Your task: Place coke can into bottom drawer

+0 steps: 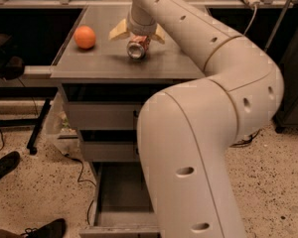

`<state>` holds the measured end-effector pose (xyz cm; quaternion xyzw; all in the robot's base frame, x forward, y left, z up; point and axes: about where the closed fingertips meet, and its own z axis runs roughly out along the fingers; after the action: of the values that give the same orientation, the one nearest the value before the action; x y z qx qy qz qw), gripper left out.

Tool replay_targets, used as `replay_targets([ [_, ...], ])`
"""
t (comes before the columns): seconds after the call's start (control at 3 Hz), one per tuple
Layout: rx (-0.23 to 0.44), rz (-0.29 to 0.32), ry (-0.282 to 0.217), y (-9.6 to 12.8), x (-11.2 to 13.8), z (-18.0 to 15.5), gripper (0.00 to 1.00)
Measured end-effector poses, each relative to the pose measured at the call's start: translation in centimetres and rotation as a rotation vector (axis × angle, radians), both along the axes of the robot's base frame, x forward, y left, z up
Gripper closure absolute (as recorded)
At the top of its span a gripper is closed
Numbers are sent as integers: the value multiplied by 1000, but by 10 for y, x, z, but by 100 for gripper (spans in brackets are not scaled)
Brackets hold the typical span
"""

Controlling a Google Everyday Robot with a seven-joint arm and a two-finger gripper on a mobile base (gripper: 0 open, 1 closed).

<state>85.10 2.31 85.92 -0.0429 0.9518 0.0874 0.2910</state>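
Observation:
The coke can (138,48) lies on its side on the grey cabinet top (104,58), its silver end facing me. My gripper (139,36) is right above and behind the can. It is open, with one pale fingertip (119,31) to the can's left and the other to its right. The can rests on the top and is not lifted. The bottom drawer (120,197) is pulled open at the cabinet's foot. Its grey tray shows nothing in the part I can see, and my arm hides its right half.
An orange (85,37) sits on the cabinet top to the left of the can. My large arm (198,148) covers the right side of the cabinet and both upper drawers' handles. Shoes (5,165) and a cable lie on the speckled floor at the left.

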Motion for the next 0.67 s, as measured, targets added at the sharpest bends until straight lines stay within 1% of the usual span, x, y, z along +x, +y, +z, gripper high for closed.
replay_targets([
  [0.33,11,10,8,18,10,-1,18],
  [0.67,7,2,19,27,16,-3,42],
])
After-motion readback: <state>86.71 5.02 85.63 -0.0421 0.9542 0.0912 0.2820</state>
